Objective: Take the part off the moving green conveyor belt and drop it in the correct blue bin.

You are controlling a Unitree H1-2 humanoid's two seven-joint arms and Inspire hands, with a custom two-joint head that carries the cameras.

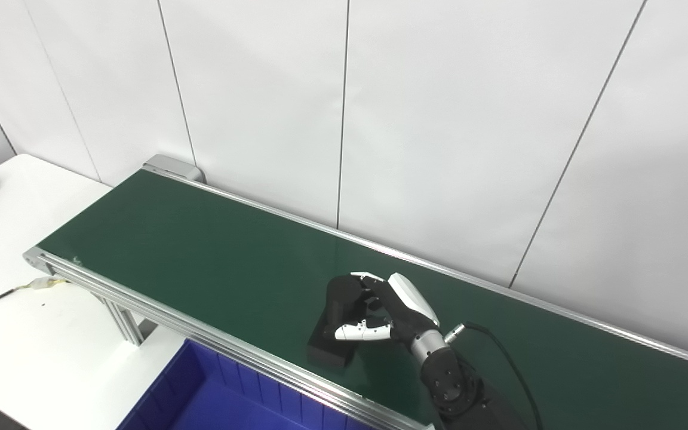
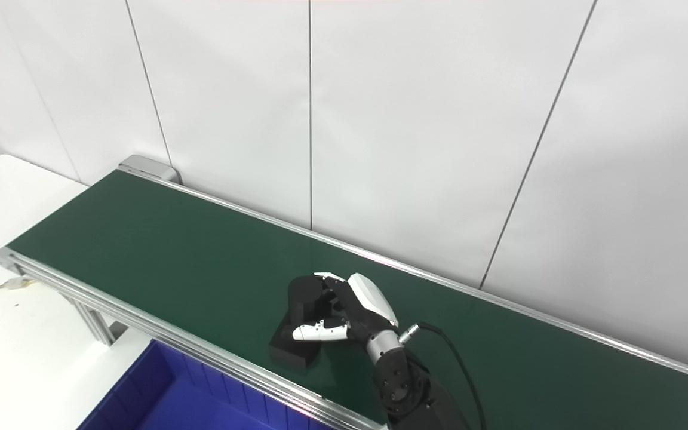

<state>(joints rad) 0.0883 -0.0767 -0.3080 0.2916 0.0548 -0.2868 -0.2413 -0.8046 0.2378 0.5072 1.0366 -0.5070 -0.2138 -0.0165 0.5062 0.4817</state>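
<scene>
The green conveyor belt (image 1: pixel 212 251) is being seen running diagonally above the blue bin (image 1: pixel 212 397) at the near edge. On the belt, the black part (image 1: pixel 338 322) is being surrounded by the right hand (image 1: pixel 389 310), its fingers still partly open around it; the left hand is not being shown.

Bright, even light from above fills both views. The white wall (image 1: pixel 439 119) is softly lit, with no hard shadows. A faint pale sheen runs along the green belt (image 1: pixel 200 251) near its far rail. Focus is fairly sharp throughout, and the black part (image 2: pixel 299 322) loses detail in its own darkness.
</scene>
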